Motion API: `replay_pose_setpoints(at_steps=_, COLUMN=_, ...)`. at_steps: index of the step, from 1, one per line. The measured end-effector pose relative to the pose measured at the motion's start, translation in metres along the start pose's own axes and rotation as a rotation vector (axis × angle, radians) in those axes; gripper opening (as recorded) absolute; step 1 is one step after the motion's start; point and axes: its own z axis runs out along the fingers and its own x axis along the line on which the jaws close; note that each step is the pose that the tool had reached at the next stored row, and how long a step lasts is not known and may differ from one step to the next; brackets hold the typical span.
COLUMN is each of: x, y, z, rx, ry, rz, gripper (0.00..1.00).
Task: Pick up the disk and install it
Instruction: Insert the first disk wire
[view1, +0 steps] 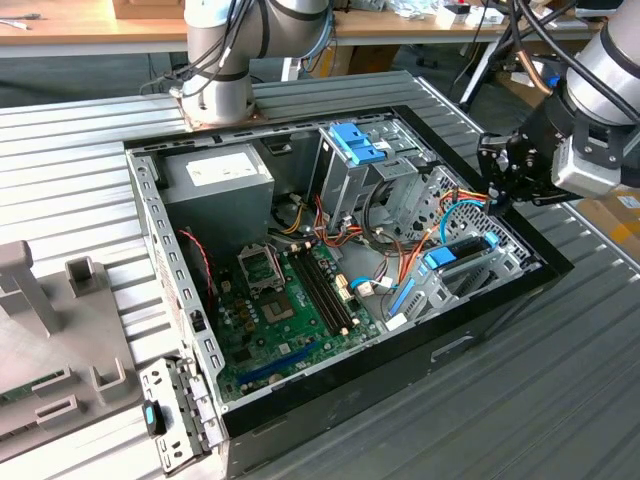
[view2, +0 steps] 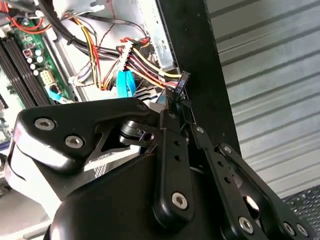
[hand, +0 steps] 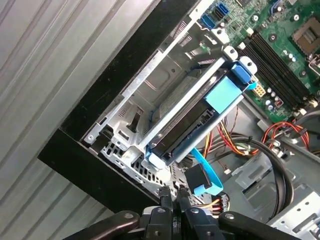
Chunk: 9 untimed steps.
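Open computer case (view1: 400, 372) on a ribbed metal table (view1: 560, 390), read from the exterior view's left to its right. A grey fixture (view1: 35, 300) stands on the table beside the case. Inside the case come the power supply (view1: 215, 185), the motherboard (view1: 285, 300), and a tall metal cage (view1: 345, 185) topped by a blue clip (view1: 355, 143). Near the wall on the exterior view's right, the disk (view1: 465, 254) lies lengthwise in a metal drive bay (view1: 500, 270), its dark body between the blue ends of its carrier. In the first wrist view the disk (hand: 192, 117) sits at a slight slant to the bay's rails, and whether it is fully seated cannot be told. The gripper (view1: 498, 198) hovers just above the case's wall, near the disk's far end and apart from it. In both wrist views its fingers (hand: 165, 197) are closed on a small black connector, the tips (view2: 182, 82) pointing down towards a blue cable (hand: 205, 172) and a bundle of coloured wires (view2: 142, 62). The main risk is probably a snag, since the fingertips stand close to these leads and a descent there could catch or unplug one. A second likely risk is that an off-centre push would skew the carrier and jam it against the bay's rails.
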Motion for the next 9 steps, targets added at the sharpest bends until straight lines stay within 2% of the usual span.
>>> replay_pose_setpoints(at_steps=4, x=0.0, y=-0.0001, z=-0.0002, rx=0.0016, ry=0.0292, rz=0.114, gripper=0.16)
replay_pose_setpoints(at_steps=7, x=-0.0006, y=0.0005, z=-0.0006, rx=0.0028, ry=0.0369, rz=0.141, gripper=0.16)
replay_pose_setpoints(at_steps=9, x=-0.0007, y=0.0003, z=-0.0017, rx=0.0029, ry=0.0489, rz=0.177, gripper=0.16)
